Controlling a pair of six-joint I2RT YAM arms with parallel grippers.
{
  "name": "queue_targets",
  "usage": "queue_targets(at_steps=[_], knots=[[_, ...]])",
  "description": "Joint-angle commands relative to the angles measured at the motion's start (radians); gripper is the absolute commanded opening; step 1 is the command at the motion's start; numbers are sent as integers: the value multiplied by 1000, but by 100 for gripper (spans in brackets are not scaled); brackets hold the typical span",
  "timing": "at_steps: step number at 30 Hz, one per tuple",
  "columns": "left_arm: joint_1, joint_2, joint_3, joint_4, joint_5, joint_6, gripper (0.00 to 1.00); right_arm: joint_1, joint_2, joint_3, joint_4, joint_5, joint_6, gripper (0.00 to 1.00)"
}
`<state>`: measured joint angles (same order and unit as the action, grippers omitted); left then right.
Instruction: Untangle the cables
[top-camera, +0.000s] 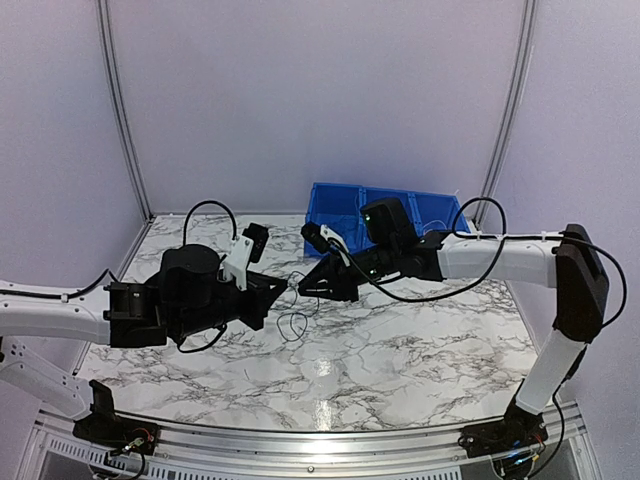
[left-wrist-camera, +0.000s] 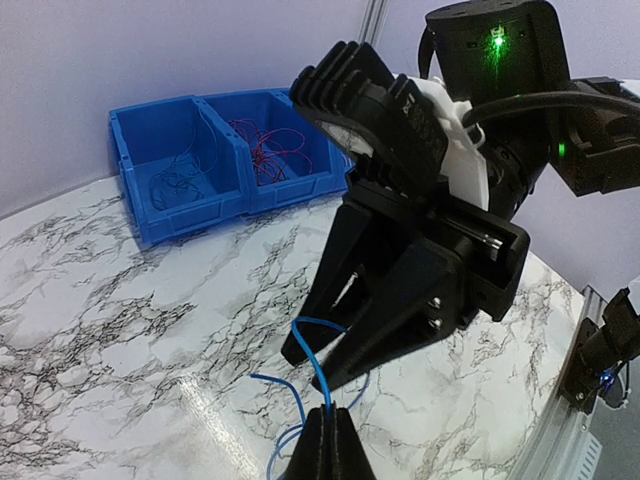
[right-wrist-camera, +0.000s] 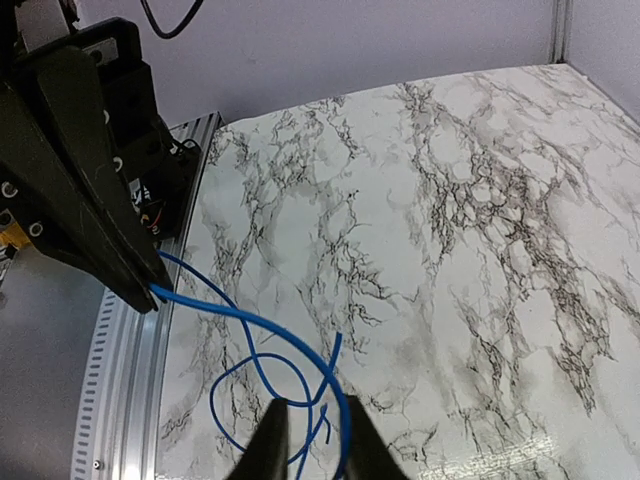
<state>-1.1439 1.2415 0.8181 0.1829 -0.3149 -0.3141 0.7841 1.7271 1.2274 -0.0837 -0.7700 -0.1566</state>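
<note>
Marble tabletop (top-camera: 400, 360) below, we're pinching the blue cable (right-wrist-camera: 215, 307) tight in the left gripper (left-wrist-camera: 328, 415); right gripper (right-wrist-camera: 312, 420) is closing astride its loop. Behind, red cables (left-wrist-camera: 270, 140) & dark cables (left-wrist-camera: 175, 182) are lying in separate blue bins (left-wrist-camera: 160, 228); blue's prob. what's left.

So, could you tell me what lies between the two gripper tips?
Only blue cable, from the shut left gripper into the closing right gripper; right wrist view.
</note>
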Motion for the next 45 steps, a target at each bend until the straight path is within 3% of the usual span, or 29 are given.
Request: queue_targets(at_steps=[1,5,13,19,30,33,40,45], knots=[[-5,22,7,36,-1,-1,0,-17,-10,39,29,16,26,0],[-5,87,4,84,-94,10,27,-30,-41,28,58,-31,54,0],[-2,279,45,243,-136,6,28,-59,-89,4,116,-79,98,0],[44,394,14,298,-164,-86,16,-103,-147,10,126,-135,138,0],[114,466,-76,336,-142,-230,13,-150,-224,30,93,-155,122,0],[113,413,-112,339,-147,-264,18,-151,-218,19,97,-122,107,0],[67,254,-174,420,-132,-274,42,-150,-202,5,87,-14,66,0],[40,225,-145,481,-94,-294,47,-149,-186,1,87,32,44,0]])
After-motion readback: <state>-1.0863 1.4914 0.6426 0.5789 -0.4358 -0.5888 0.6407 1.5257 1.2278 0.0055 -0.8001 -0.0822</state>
